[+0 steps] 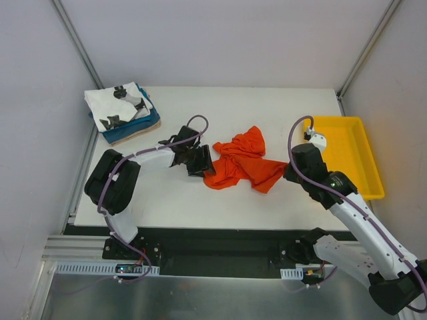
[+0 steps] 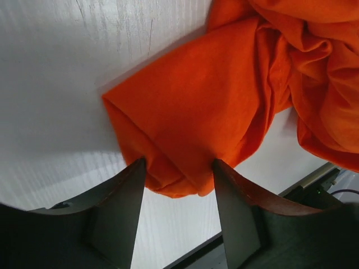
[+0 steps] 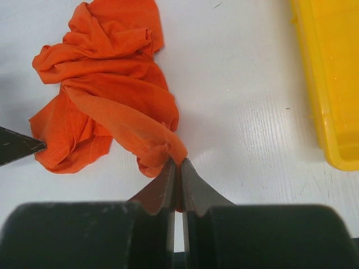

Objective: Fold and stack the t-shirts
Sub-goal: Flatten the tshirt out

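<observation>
Though perhaps loose, tee within left pincer

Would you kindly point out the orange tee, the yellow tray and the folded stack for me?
orange tee (image 1: 240, 163): top view, on its crumpled middle.
yellow tray (image 1: 343, 159): top view, on its bare floor.
folded stack (image 1: 110, 101): top view, on the white tee lying uppermost.

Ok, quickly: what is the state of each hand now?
Left hand: open, jaws on either side of a corner of the orange tee.
Right hand: closed, pinching an edge of the orange tee.
</observation>
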Controlling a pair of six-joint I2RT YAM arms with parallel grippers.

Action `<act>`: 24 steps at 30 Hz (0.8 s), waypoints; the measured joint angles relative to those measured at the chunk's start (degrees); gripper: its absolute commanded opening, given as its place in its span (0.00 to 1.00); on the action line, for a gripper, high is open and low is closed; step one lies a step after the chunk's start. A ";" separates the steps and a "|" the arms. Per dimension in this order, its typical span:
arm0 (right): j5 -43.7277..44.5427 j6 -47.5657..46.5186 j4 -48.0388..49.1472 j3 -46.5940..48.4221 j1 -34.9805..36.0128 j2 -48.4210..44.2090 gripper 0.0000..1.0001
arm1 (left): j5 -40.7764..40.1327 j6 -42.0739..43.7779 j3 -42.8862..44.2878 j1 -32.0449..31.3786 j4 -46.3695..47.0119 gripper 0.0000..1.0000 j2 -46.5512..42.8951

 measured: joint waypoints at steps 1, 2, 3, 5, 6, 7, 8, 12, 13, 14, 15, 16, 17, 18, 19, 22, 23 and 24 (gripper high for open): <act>-0.11 -0.17 -0.02 0.00 -0.28 -0.02 0.06 | 0.31 0.13 0.72 -0.24 0.11 0.42 1.62; -0.20 -0.37 -0.02 0.00 -0.57 -0.13 0.06 | 0.48 0.15 1.14 -0.55 0.15 0.37 2.80; -0.37 -0.55 -0.04 0.00 -0.83 -0.26 0.06 | 0.57 0.28 1.40 -0.85 0.11 0.33 3.78; -0.44 -0.81 -0.11 -0.02 -1.36 -0.72 0.06 | 0.66 0.61 1.60 -1.29 0.09 0.00 4.94; -0.46 -0.92 -0.11 -0.07 -1.55 -0.96 0.06 | 0.87 0.76 1.81 -1.46 0.02 0.00 5.27; -0.48 -1.05 -0.15 -0.17 -1.77 -1.29 0.06 | 1.05 1.22 2.14 -1.64 0.00 0.00 5.53; -0.48 -1.09 -0.26 -0.35 -1.97 -1.55 0.06 | 1.40 1.57 2.54 -1.84 0.07 0.00 5.73; -0.15 -1.70 -0.70 -0.68 -2.58 -1.88 0.04 | 1.40 2.86 2.99 -2.36 0.11 0.00 5.35; 0.39 -1.88 -0.92 -0.68 -2.64 -1.90 0.04 | 0.55 3.10 2.97 -2.38 -0.20 0.00 4.92; 0.96 -1.99 -1.14 -0.66 -2.73 -1.95 0.04 | -0.46 3.39 2.91 -2.40 -0.48 0.00 4.07; 1.77 -2.14 -1.60 -0.59 -2.82 -2.03 0.03 | -2.03 3.76 2.78 -2.43 -0.94 0.00 2.58; 2.71 -2.34 -2.21 -0.37 -2.93 -2.16 0.02 | -4.20 4.24 2.51 -2.40 -1.70 0.00 0.50; 3.43 -2.45 -2.80 0.02 -3.06 -2.32 0.01 | -5.86 4.57 2.27 -2.40 -2.25 0.00 -1.66; 4.44 -2.62 -3.58 0.76 -3.17 -2.56 0.01 | -8.15 5.09 1.99 -2.40 -3.23 0.00 -5.09; 5.33 -2.91 -4.24 1.81 -3.30 -2.91 0.01 | -10.45 5.55 1.81 -2.40 -4.02 0.00 -8.09; 7.50 -4.00 -5.18 5.77 -3.41 -4.59 0.01 | -17.31 6.49 1.62 -2.40 -6.29 0.00 -19.93; 8.07 -4.57 -5.46 7.76 -3.41 -5.33 0.01 | -19.82 6.95 1.46 -2.40 -6.86 0.00 -24.94; 8.52 -5.11 -5.46 9.44 -3.41 -5.99 0.01 | -21.97 7.37 1.46 -2.40 -7.45 0.00 -29.70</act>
